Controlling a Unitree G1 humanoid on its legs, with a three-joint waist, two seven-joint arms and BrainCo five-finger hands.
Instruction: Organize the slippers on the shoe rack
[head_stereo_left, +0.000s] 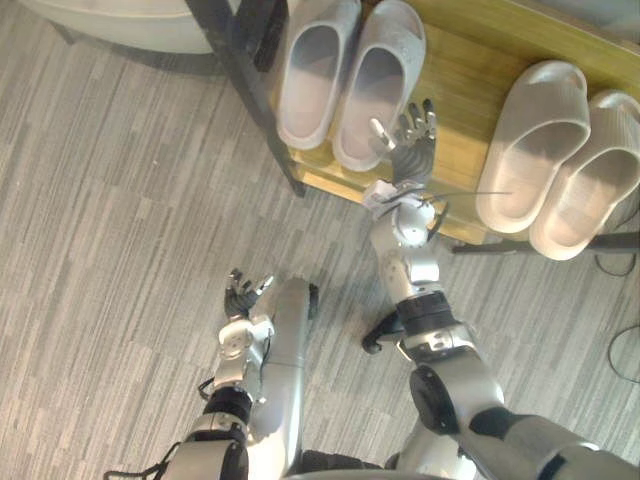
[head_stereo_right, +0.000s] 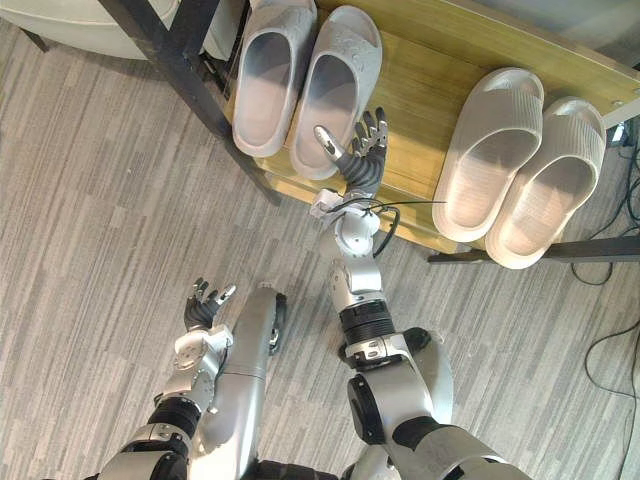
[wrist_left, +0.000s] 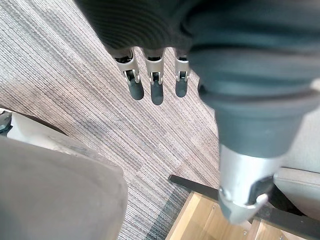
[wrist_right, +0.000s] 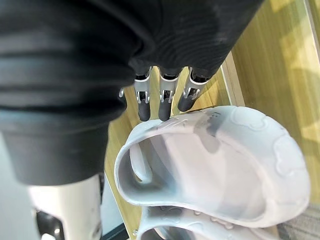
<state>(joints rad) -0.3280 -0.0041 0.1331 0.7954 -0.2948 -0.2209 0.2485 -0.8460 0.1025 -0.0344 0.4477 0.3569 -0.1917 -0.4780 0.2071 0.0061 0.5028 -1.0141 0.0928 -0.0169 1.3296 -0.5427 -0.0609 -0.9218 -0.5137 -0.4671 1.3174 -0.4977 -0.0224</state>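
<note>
Right hand (head_stereo_left: 408, 150) spread, empty, just beside the heel of the nearer grey slipper (head_stereo_left: 378, 80) on the shoe rack (head_stereo_left: 462, 105). Slipper's long axis runs away from me. Left hand (head_stereo_left: 243, 293) relaxed, well apart, over the floor (head_stereo_left: 120, 250).

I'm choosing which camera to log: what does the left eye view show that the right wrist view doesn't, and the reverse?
The left eye view adds the ridged slippers farther along the wooden shelf, the rack's dark frame post, and the left hand open above the carpet. The right wrist view adds a close look at the fingertips by the rim of the embossed slipper; contact is unclear. Both share the right hand, open, beside that slipper on the shelf.
</note>
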